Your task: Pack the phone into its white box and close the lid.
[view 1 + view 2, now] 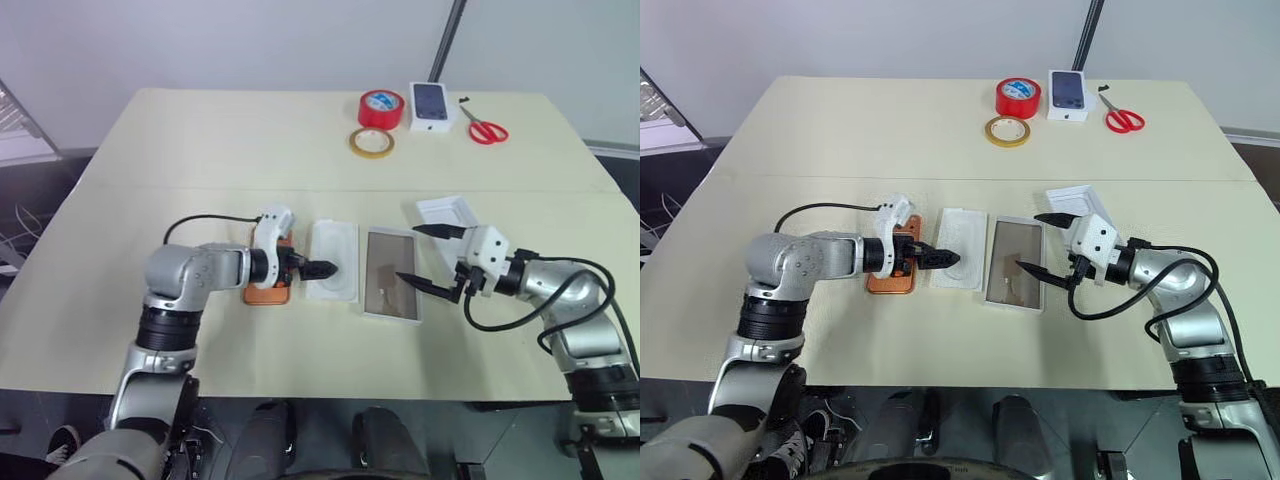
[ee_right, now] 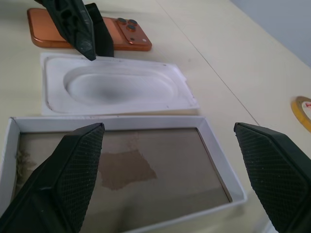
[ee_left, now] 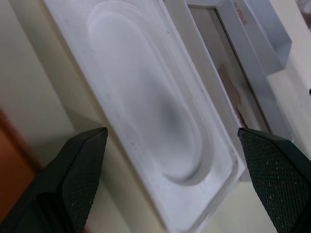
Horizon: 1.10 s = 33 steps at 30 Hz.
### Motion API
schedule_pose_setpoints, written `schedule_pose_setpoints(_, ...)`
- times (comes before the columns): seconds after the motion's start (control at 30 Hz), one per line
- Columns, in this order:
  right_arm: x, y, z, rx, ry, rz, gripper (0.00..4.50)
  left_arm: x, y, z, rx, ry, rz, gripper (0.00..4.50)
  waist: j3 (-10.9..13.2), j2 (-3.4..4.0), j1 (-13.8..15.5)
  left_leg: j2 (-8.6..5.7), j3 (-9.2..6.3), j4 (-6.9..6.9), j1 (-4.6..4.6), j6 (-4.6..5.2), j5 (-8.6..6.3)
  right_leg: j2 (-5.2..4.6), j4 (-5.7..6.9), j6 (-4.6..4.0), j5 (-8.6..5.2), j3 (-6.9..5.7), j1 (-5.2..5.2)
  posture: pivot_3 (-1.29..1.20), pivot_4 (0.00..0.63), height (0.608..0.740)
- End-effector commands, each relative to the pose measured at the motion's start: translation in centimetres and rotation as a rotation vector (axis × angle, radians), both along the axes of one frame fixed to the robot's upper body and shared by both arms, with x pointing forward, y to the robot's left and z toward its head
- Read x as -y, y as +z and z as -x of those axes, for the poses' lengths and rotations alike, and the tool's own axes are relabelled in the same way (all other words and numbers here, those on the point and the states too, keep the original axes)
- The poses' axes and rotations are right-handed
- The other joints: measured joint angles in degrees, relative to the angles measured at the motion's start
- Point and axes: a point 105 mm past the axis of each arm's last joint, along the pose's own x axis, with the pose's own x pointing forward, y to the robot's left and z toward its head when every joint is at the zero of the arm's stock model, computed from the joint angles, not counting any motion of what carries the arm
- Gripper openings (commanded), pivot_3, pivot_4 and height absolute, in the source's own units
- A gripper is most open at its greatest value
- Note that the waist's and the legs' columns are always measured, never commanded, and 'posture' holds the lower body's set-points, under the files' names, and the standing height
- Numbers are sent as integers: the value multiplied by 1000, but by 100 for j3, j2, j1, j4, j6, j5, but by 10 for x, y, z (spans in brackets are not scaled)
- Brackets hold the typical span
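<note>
The copper-orange phone (image 1: pixel 266 292) lies flat on the table, camera cluster showing (image 2: pixel 132 35). To its right lie a white moulded insert (image 1: pixel 333 260) and then the white box (image 1: pixel 392 290), an open tray with a grey-brown floor. The lid (image 1: pixel 445 211) rests to the right of the box, partly hidden by my right gripper. My left gripper (image 1: pixel 325 268) hovers open over the insert's near-phone edge, fingers (image 3: pixel 82 170) wide apart and empty. At the box's right side my right gripper (image 1: pixel 424 256) stands open, facing across the tray (image 2: pixel 214 141), holding nothing.
At the table's far side stand a red tape roll (image 1: pixel 381 108), a yellow tape ring (image 1: pixel 371 142), a small white box with a dark phone picture (image 1: pixel 431 105) and red-handled scissors (image 1: pixel 485 129). A seam runs across the tabletop behind the lid.
</note>
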Motion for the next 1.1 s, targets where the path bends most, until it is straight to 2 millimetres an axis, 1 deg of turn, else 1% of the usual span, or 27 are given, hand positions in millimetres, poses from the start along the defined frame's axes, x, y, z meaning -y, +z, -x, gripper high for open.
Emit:
schedule_pose_setpoints(0.03,5,11,-1,60,-19,-4,4451,2,-1,-3,-89,32,65,4500,0,0,1,1,-1,0,1,-2,1,3,0,0,0,-1,1,0,150,728)
schedule_pose_setpoints(0.07,5,11,-1,62,-20,-5,4451,5,-1,-3,-103,26,79,4500,0,0,1,1,-1,0,1,-2,1,10,0,0,0,-3,1,0,150,728)
schedule_pose_setpoints(0.17,4,11,-2,66,-25,-14,4451,10,-6,-9,-79,49,32,4500,0,0,28,0,-1,2,1,-8,4,10,0,0,0,-3,4,0,150,728)
schedule_pose_setpoints(0.3,5,11,-2,71,-28,-11,4451,16,-15,-10,-125,66,34,4500,0,0,107,-1,-1,5,8,-14,8,9,-1,0,0,-1,14,0,150,728)
schedule_pose_setpoints(0.4,6,12,-2,74,-31,-11,4500,16,-22,-12,-133,82,16,3708,-1,1,134,-2,-1,6,15,-14,7,1,-3,0,0,-1,23,0,150,728)
schedule_pose_setpoints(0.63,3,11,0,77,-27,-12,4500,18,-23,-10,-154,78,25,180,-1,0,131,-6,-2,3,15,-18,8,-8,-7,0,0,-2,23,0,150,728)
schedule_pose_setpoints(0.67,3,11,1,77,-26,-12,4500,18,-23,-9,-166,83,41,37,-1,0,131,-6,-2,3,14,-18,8,-8,-7,0,0,-3,23,0,150,728)
schedule_pose_setpoints(0.8,2,8,4,51,-13,-17,4500,14,-16,-11,-196,107,101,37,0,0,123,-6,-3,1,14,-17,8,-9,-8,0,0,-3,21,0,150,728)
schedule_pose_setpoints(0.9,-4,-3,23,-82,69,-29,4500,4,-12,-15,-176,150,103,37,0,-1,126,-6,-5,0,13,-17,8,-8,-9,0,0,-5,22,0,150,728)
schedule_pose_setpoints(0.93,-7,-7,32,-126,105,-21,4500,2,-8,-16,-164,159,112,37,0,-1,123,-6,-5,-1,13,-17,8,-8,-10,0,0,-5,22,0,150,728)
schedule_pose_setpoints(1.0,-11,-11,43,-190,151,-13,4500,-3,0,-19,-126,179,123,37,0,-1,121,-5,-5,-2,12,-15,7,-8,-10,0,0,-5,21,0,150,728)
schedule_pose_setpoints(1.1,-18,-18,54,-257,195,2,4500,-8,11,-24,-64,211,139,37,2,-3,108,-3,-7,-3,12,-6,0,-7,-9,0,0,-5,19,0,150,728)
